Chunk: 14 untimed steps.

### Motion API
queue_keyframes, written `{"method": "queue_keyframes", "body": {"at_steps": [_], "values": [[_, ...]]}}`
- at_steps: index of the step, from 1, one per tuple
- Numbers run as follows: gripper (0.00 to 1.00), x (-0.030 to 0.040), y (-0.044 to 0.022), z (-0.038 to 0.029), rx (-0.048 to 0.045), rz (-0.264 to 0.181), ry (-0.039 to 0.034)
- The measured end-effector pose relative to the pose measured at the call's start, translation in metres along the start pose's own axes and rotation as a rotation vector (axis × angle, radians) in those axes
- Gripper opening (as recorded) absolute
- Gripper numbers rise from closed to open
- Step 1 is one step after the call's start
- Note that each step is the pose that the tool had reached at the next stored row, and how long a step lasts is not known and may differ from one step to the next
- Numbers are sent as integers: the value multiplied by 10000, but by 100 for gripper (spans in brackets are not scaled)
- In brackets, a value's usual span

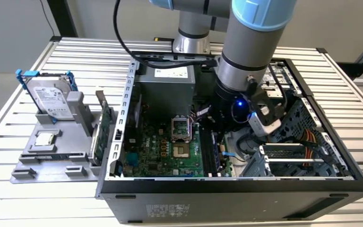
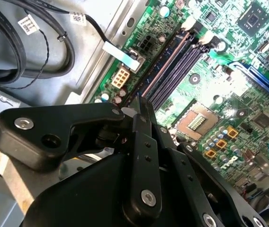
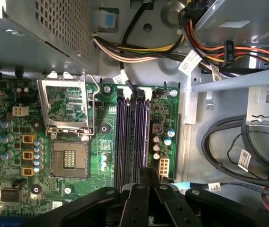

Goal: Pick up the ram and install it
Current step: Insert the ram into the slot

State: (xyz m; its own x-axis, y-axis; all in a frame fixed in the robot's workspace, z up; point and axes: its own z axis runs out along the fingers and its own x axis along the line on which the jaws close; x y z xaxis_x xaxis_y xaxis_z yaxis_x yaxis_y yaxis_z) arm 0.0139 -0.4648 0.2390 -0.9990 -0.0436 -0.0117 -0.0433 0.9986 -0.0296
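Black gripper [image 2: 140, 116] is clamping a thin dark edge, apparently the ram [image 2: 141, 105], above four memory slots [image 2: 172, 71] in the second wrist view. The first wrist view is showing one socket [image 3: 68, 161] and unreadable cable tags [image 3: 190, 61]. In the exterior view, the arm [image 1: 251, 52] is reaching into the case [image 1: 232, 189], with one hard drive [image 1: 47, 99] standing at nine o'clock.

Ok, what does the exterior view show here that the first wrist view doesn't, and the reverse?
Exterior view: the whole open computer case on the slatted table, the arm reaching into it, and on the exterior view's left a grey tray with a silver hard drive in a blue frame and a green card. First wrist view: the gripper over one end of the black memory slots, plus coloured cables. Shared: the green motherboard, its CPU socket and the memory slots.
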Motion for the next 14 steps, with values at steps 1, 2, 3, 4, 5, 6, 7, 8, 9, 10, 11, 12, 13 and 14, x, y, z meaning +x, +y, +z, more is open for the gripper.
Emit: {"method": "queue_keyframes", "body": {"at_steps": [1,2,3,4,5,6,7,8,9,10,11,12,13,14], "values": [[0,0,0,0,-2,-114,-4],[0,0,0,0,-3,-225,-7],[0,0,0,0,-3,-338,-10],[0,0,0,0,-5,-475,-14],[0,0,0,0,-8,-634,-19],[0,0,0,0,-10,-796,-23],[0,0,0,0,-11,-982,-29],[0,0,0,0,-14,-1173,-34],[0,0,0,0,-16,-1347,-38],[0,0,0,0,-18,-1518,-43],[0,0,1,0,-20,-1683,-47],[0,0,1,0,-22,-1845,-48],[0,0,1,0,-25,-1999,-44],[0,1,1,0,-28,-2163,-39]]}}
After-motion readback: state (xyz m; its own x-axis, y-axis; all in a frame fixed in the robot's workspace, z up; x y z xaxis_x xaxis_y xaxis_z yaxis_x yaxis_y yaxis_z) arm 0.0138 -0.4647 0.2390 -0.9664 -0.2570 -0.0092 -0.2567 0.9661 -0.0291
